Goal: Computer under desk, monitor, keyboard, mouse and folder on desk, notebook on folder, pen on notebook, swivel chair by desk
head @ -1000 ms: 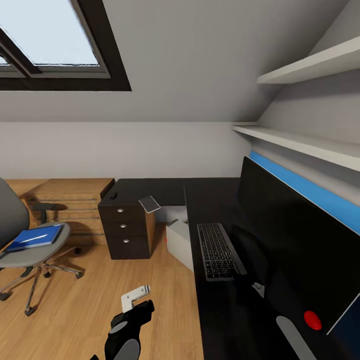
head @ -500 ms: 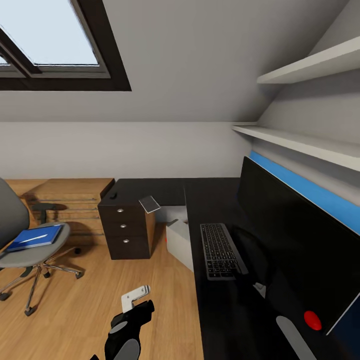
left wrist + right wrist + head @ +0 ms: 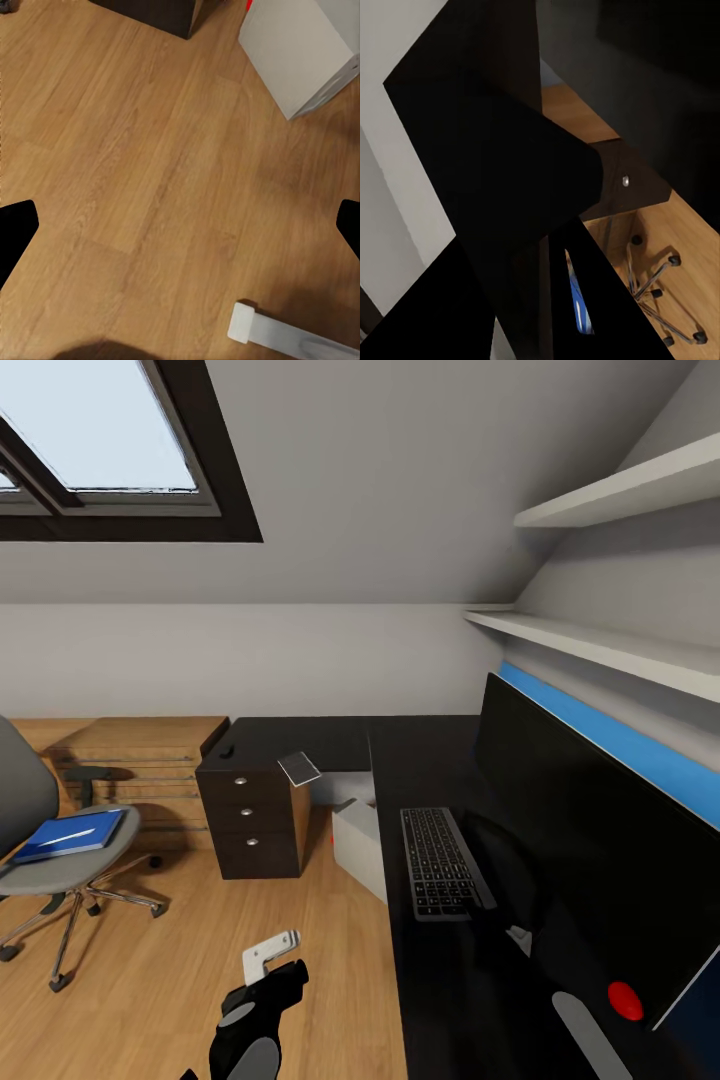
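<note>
Right now the slim silver-grey keyboard lies on the glossy black desk beside the wide black monitor; bright blue folder on grey swivel chair. Left pincer open, empty, above the floor; right pincer's state unclear.

Swivel chair cut by frame edge; mouse tiny.

Wood floor, skylight, white shelves, blue wall panel
</note>
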Available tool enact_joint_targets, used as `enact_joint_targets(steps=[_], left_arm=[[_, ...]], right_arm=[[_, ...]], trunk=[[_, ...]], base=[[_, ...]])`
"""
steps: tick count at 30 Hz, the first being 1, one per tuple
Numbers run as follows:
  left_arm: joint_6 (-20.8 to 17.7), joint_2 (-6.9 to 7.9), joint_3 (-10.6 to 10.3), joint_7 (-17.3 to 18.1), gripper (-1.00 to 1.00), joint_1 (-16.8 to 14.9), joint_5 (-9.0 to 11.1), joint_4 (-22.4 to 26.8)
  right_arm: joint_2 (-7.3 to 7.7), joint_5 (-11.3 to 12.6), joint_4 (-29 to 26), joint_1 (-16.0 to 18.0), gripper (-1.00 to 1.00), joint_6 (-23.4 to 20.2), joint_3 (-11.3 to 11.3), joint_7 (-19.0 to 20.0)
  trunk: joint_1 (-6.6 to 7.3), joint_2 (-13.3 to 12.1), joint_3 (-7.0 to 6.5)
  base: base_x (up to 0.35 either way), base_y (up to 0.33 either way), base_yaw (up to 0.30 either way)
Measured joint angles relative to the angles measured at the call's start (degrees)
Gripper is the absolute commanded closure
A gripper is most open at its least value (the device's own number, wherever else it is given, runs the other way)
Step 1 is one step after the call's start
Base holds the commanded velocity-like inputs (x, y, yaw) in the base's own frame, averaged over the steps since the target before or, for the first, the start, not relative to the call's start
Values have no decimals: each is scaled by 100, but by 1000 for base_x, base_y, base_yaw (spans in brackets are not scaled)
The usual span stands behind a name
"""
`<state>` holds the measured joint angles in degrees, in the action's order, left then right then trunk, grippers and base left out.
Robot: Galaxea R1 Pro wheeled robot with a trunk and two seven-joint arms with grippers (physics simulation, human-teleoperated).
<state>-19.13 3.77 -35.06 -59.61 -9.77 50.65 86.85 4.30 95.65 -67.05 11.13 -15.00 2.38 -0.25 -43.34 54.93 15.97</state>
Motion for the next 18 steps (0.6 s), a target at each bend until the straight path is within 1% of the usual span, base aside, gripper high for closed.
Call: enact_joint_targets(steps=[18], left_arm=[[22, -21, 68, -40, -100, 0, -10, 17]], right_arm=[[-2, 30, -66, -2, 100, -19, 40, 34]], trunk=[[0, 0, 0]], base=[[0, 0, 0]])
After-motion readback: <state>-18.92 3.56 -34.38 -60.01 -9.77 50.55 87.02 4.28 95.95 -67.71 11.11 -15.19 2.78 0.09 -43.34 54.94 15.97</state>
